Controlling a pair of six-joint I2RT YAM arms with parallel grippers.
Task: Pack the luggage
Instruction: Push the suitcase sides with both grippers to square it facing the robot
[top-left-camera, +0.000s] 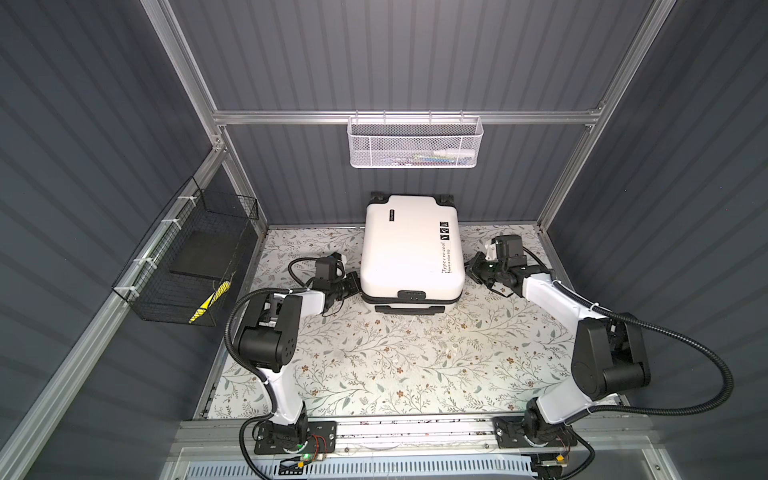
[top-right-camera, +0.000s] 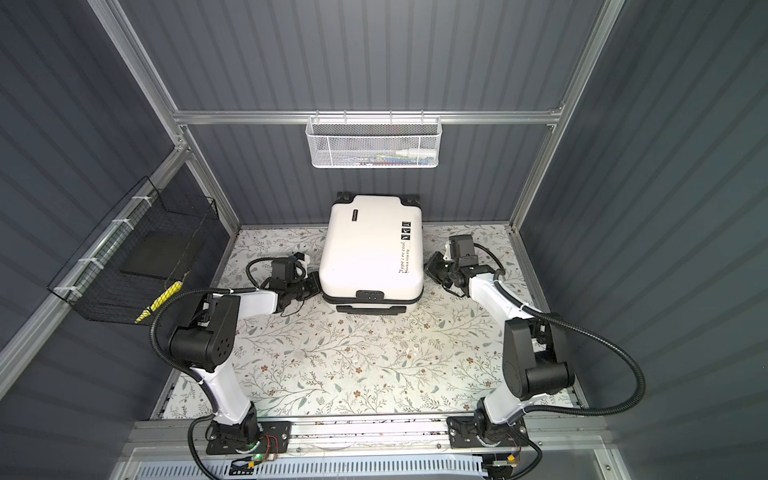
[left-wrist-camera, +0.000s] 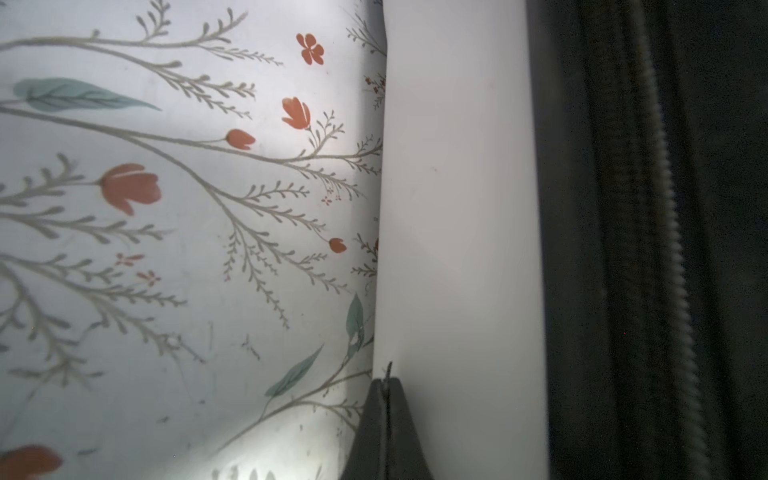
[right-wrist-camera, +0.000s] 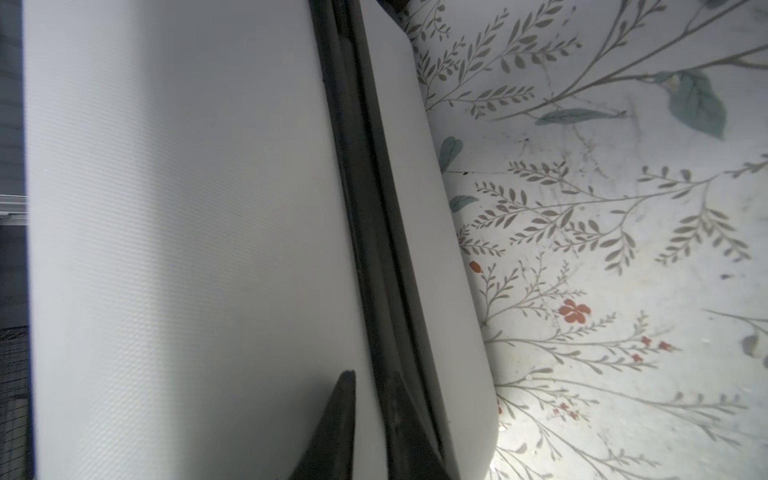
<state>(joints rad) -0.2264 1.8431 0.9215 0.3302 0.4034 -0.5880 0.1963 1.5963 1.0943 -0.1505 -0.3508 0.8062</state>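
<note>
Luggage (top-left-camera: 409, 249) (top-right-camera: 370, 249): lid down, flat on table (top-left-camera: 415, 365), rear centre. Wheels toward back wall, handle toward arm bases; long axis front-to-back. Side strips are narrow, with broad open table in front.
Left gripper (top-left-camera: 355, 282) (left-wrist-camera: 387, 378): fingers pressed together, at the left seam.
Right gripper (top-left-camera: 471, 270) (right-wrist-camera: 374, 374): jaws narrowly apart beside the right seam.

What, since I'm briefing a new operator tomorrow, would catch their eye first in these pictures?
The white luggage lies flat at the back middle of the floral table, dominating both top views. The left gripper and right gripper sit low at its opposite sides. A white mesh basket hangs on the rail above it, a black wire basket on the left wall.
</note>
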